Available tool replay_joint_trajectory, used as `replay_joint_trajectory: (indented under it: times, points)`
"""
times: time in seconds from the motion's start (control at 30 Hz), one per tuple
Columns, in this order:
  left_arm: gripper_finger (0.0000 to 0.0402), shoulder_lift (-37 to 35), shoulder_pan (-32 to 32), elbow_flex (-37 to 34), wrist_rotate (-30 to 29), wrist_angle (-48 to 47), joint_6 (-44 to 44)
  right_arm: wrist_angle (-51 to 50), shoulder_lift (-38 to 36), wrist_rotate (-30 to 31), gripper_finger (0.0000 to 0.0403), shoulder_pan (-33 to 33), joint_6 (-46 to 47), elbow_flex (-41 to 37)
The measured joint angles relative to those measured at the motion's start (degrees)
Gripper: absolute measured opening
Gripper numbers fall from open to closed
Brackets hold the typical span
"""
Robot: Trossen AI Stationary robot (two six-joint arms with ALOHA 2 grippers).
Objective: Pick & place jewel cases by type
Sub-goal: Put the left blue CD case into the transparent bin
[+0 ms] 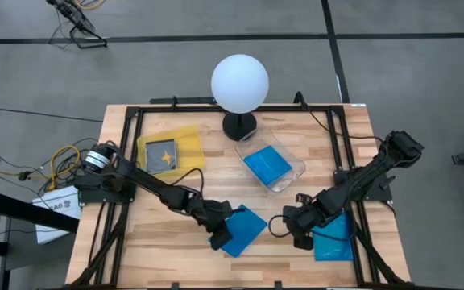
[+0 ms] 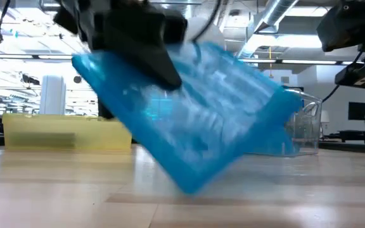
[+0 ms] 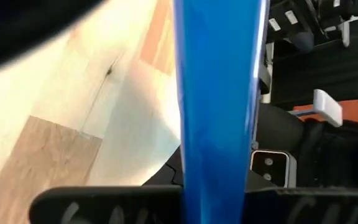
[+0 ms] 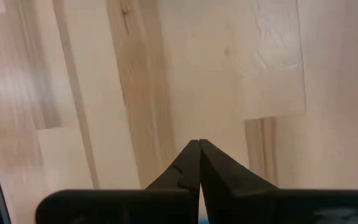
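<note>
The wooden table [image 1: 135, 242] is seen bordered by a black frame [image 1: 127, 121]. A white globe lamp [image 1: 239, 83] on a dark base is found at the far edge, well beyond both grippers. A yellow shallow tray [image 1: 185, 138] is located beyond the left gripper, toward the far left, and a dark jewel case [image 1: 162, 155] is seen lying flat inside it. A clear plastic tray [image 1: 293, 165] is located beyond and between the two grippers, and a blue jewel case [image 1: 267, 165] is seen lying in it. A further blue jewel case [image 1: 333, 238] is noted flat on the table just beside the right gripper, partly covered by the right arm.

The left gripper [image 1: 218, 234] is positioned near the front centre of the table. Its fingers are closed tight on one edge of a blue jewel case [image 2: 189, 114], which is held tilted; in the low view its lowest corner is seen at or just above the wood, and contact cannot be determined. In the left wrist view the case [image 3: 219, 93] is seen edge-on between the fingers. No obstruction is observed between this gripper and either tray.

The right gripper [image 4: 199, 144] is positioned near the held case, on its right. Its fingers are pressed fully together over bare wood, and nothing is held.
</note>
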Motion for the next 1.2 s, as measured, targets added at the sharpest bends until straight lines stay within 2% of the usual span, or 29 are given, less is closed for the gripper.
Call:
replay_joint_trajectory:
  times: [0.2,0.4,0.63,0.8,0.9,1.03,1.13,1.2]
  points:
    - [0.0002,-7.2,-2.5,0.0,-8.4,-5.8,8.9,-0.3,0.6,0.3,0.0000,-0.5,-0.1,0.0]
    - [0.0002,-12.0,-5.4,0.0,-17.2,-8.5,24.7,-0.5,0.4,2.9,0.0000,-0.8,-1.1,0.0]
    - [0.0004,-13.0,-9.9,0.1,-30.8,-9.5,47.4,-1.5,0.4,7.5,0.0000,-0.8,-1.7,0.0]
    - [0.0003,-12.9,-11.9,0.1,-38.8,-9.4,55.3,-2.9,0.4,9.6,0.0000,-0.8,-1.7,0.0]
    - [0.0003,-12.9,-12.1,0.1,-39.6,-9.6,55.9,-2.9,0.4,10.0,0.0000,-0.8,-1.7,0.0]
    - [0.0003,-12.9,-12.1,0.1,-38.6,-9.6,51.6,-2.8,0.4,10.1,0.0000,-0.8,-1.6,0.0]
    - [0.0003,-12.9,-11.9,0.1,-38.5,-8.8,42.9,-2.8,0.4,10.1,0.0000,-0.8,-1.2,0.0]
    - [0.0004,-12.9,-11.4,0.1,-37.7,-8.9,33.8,-2.8,0.4,10.1,0.0000,-0.8,0.1,0.0]
